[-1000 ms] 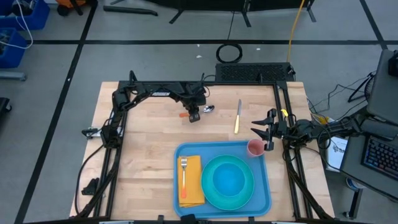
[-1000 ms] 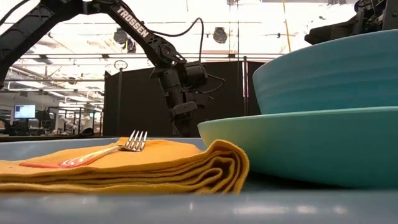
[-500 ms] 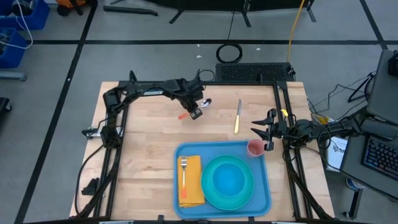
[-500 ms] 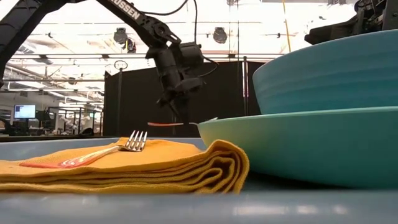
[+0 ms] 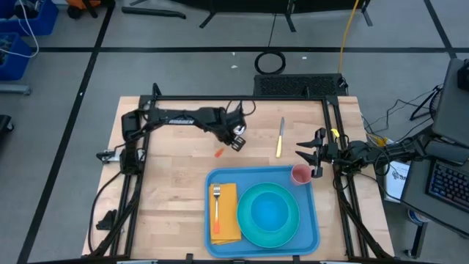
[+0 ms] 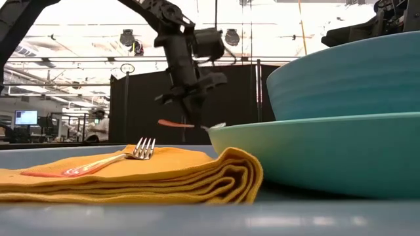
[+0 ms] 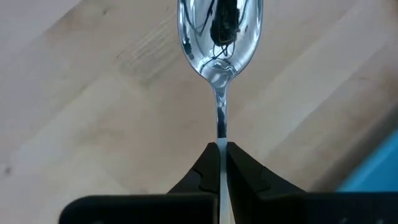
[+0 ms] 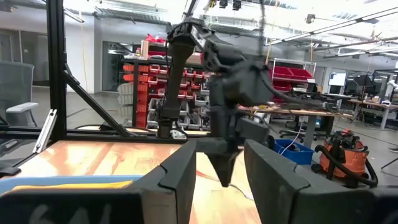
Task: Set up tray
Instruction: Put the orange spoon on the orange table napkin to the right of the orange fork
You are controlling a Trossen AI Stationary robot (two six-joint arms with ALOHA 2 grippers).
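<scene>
Spoon [image 7: 219, 37]: metal bowl, orange handle; clamped at the neck by the left gripper [image 5: 237, 139], upper centre of the high view, lifted off the bench [image 5: 172, 176], presumably for carrying to the tray.

Tray [image 5: 311, 220]: blue, lower centre; holds folded orange napkin [image 5: 231, 220] with fork [image 5: 216, 205], turquoise plate and bowl [image 5: 269, 213], pink cup [image 5: 300, 174].

Knife [image 5: 280, 136]: on the bench, not yet placed.

Right gripper [image 5: 314, 157]: waiting at right, fingers apart, empty.

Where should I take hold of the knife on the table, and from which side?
Grip the knife from straight above, tool fingers either side of its yellowish handle, the end nearer the tray. It lies flat on bare wood, running away from the tray, with open space on both sides. The right tool waits nearest.
</scene>
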